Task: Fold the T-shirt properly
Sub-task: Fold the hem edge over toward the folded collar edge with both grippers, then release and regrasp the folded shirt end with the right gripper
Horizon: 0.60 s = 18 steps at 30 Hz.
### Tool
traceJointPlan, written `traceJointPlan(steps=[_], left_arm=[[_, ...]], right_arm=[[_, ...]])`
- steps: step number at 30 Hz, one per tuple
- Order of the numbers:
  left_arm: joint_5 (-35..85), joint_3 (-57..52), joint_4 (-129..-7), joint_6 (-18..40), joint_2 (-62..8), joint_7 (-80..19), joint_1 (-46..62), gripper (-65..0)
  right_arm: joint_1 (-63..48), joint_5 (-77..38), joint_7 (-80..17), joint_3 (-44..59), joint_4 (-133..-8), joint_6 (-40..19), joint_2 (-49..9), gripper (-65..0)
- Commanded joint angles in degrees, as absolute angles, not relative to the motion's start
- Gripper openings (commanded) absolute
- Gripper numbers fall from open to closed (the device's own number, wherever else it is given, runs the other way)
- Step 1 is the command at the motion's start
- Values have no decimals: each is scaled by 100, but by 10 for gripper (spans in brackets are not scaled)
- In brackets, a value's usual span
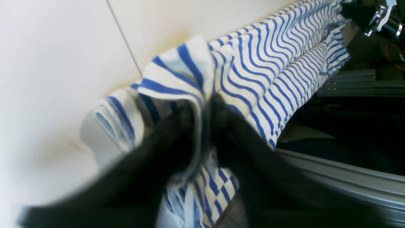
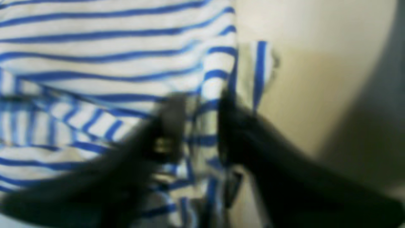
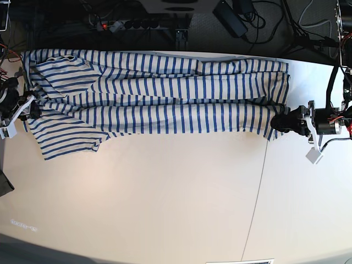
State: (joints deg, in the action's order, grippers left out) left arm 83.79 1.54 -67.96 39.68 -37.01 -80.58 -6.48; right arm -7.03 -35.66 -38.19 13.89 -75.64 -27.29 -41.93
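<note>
Your shirt [image 3: 154, 99] lies flat on the white table [image 3: 165, 209], up near the far edge. It is stretched into a long band that runs from one side of the table to the other. That is its long line, and it goes straight from one claw to the other.

Look at the base view. Your left claw [image 3: 281, 122] is at the right end of the band, at the near corner, where the bottom hem seems to be. Your right claw [image 3: 32, 105] is at the left end, where the sleeve and the neck hole are. So each arm sits at its own end, and neither one is nearer to the middle. The neck points to the base view's left and the hem to its right.

Now look at the left wrist view. The two dark fingers [image 1: 177, 133] have a small gap, and a bunched edge of the striped cloth sits in it. The picture is blurry, so you cannot tell if that claw is gripping the cloth or letting it go.

The right wrist view is blurry too. The right claw [image 2: 201, 126] stands partly open, with a fold of cloth between its fingers. You cannot tell if it has a real hold.

The long side of the band looks folded over. Next, I think you need to let go with your right claw and move it to the sleeve that still sticks out at the left end.
</note>
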Motion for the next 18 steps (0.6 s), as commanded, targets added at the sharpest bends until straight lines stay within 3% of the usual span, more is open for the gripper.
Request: traceJointPlan(steps=[1, 3, 18], left_arm=[[8500, 106, -6877, 4000, -3826, -8000, -744, -396], [8500, 106, -6877, 4000, -3826, -8000, -744, -366], [8500, 106, -6879, 4000, -3826, -8000, -764, -366]], right_arm=[[-652, -3597, -3667, 1479, -7629, -3131, -4364, -287], [-635, -3599, -3588, 1481, -7629, -3131, -4366, -230], [694, -3481, -3472, 1675, -7116, -3129, -4357, -230]])
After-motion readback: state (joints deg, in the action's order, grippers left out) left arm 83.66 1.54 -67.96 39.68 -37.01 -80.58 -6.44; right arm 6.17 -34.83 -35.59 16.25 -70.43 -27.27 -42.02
